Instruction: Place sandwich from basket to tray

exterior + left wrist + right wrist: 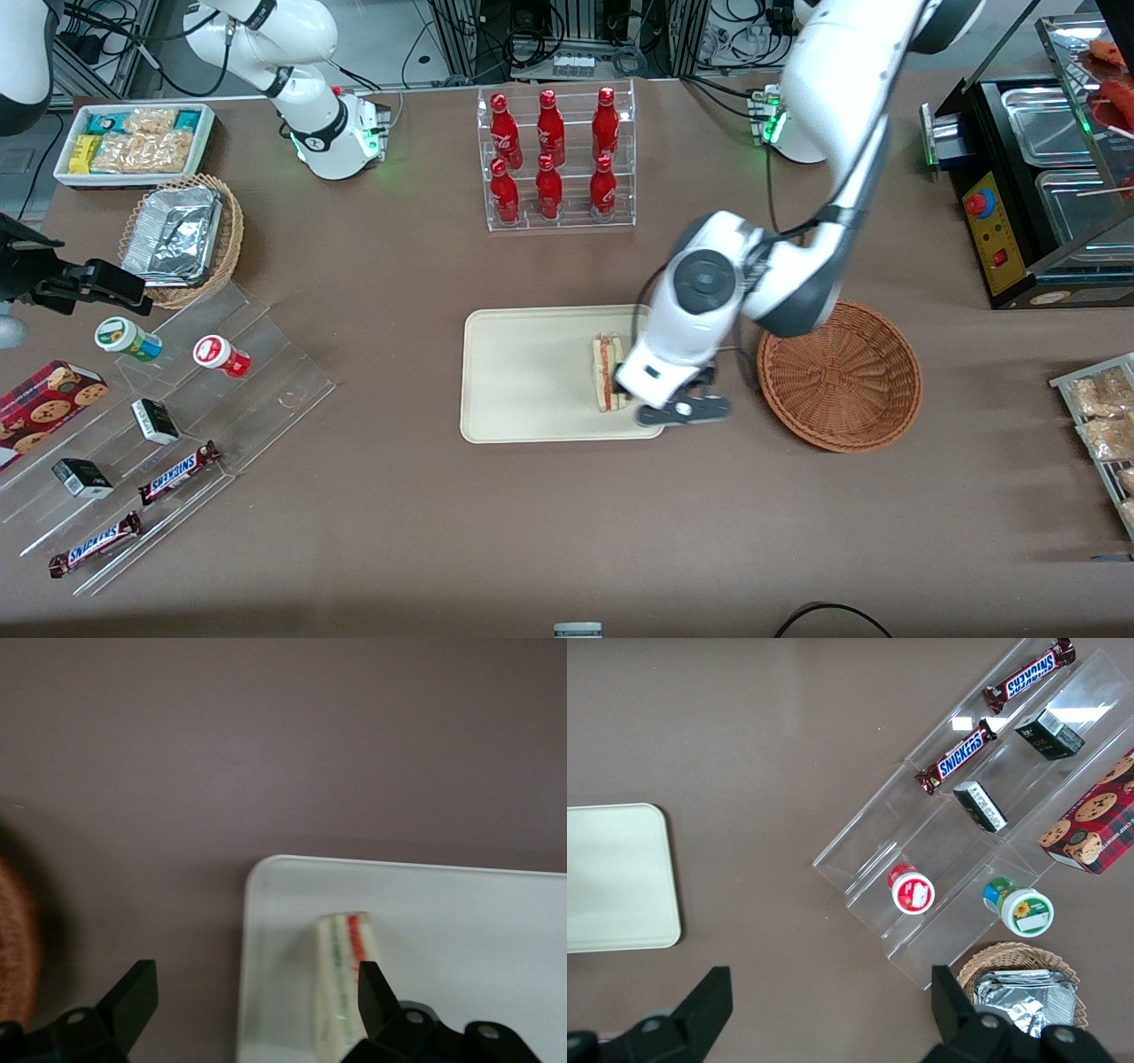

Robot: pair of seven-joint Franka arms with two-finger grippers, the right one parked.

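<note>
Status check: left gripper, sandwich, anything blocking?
Gripper open, low over tray edge nearest basket. Sandwich on tray, released. Nothing blocking.

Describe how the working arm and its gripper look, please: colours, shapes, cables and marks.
The working arm has glossy white rounded shells with dark grey joint sections and a round dark grey cap at the wrist. A thin black cable runs along it. Its base glows green. The gripper, above the tray's edge beside the sandwich, has a white body and two black wedge-shaped fingers, open.
</note>
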